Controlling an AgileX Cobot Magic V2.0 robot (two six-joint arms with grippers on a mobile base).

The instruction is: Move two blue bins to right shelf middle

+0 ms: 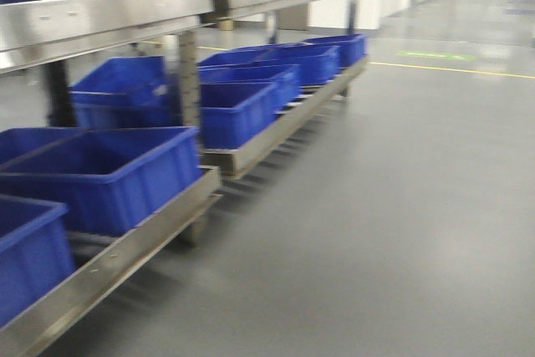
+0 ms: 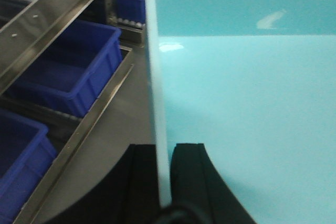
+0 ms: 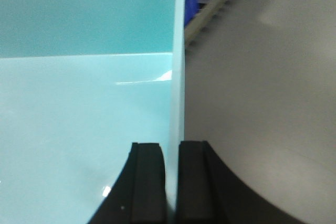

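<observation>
Left gripper [image 2: 165, 153] is clamped on the left wall of the pale aqua bin [image 2: 247, 108]. Right gripper [image 3: 172, 153] is clamped on its right wall. The bin hangs between them above the grey floor [image 3: 262, 103], beside the rack. Smooth, glossy plastic with thin, stiff walls: likely light and slippery; best gripped at the rim on both sides. Beyond: dark blue bins [image 1: 109, 173] on a brushed steel rack [image 1: 125, 265].

A pale aqua bin [image 2: 252, 108] with a smooth, glossy inside sits upright. The left gripper [image 2: 165, 153] and right gripper [image 3: 172, 150] pinch its thin side walls at 6 o'clock in each wrist view.
</observation>
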